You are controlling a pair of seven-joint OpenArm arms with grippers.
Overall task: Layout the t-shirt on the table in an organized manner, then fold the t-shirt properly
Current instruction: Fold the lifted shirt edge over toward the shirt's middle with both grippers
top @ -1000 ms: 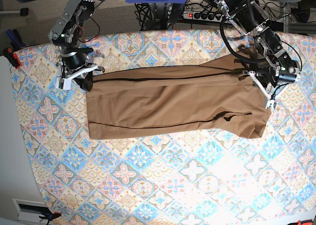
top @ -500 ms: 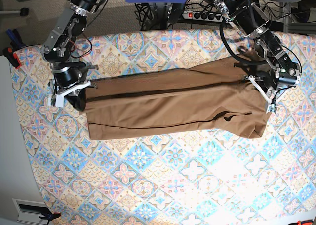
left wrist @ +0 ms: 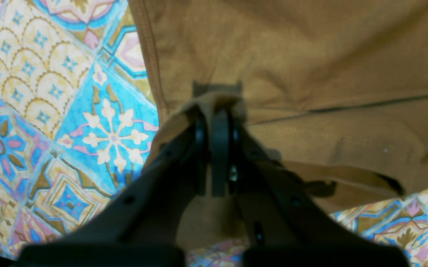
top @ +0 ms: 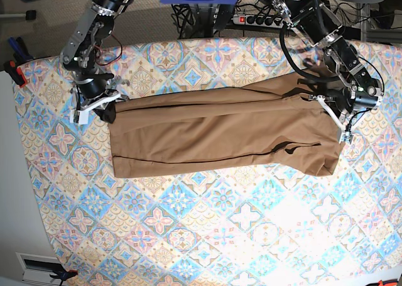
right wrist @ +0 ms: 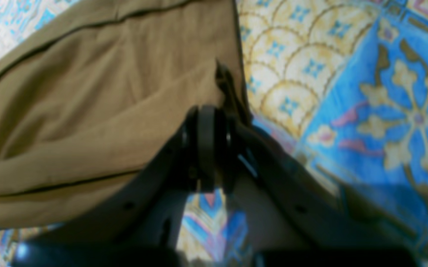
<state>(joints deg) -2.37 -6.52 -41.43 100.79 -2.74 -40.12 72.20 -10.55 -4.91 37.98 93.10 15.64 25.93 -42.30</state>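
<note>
Base | both tools, left (top: 337,113) and right (top: 103,107), clamped on t-shirt (top: 220,132) end edges | table (top: 220,229) bare below

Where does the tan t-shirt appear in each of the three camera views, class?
Base: t-shirt stretched across the table's upper middle.
Left wrist: fills the upper right, its edge pinched in the left gripper.
Right wrist: fills the left, its corner pinched in the right gripper.
Shared landmark: the tile-pattern tablecloth.

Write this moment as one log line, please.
left hand: shut on tan-brown fabric t-shirt | right hand: shut on t-shirt | shirt: lengthwise-folded
</note>
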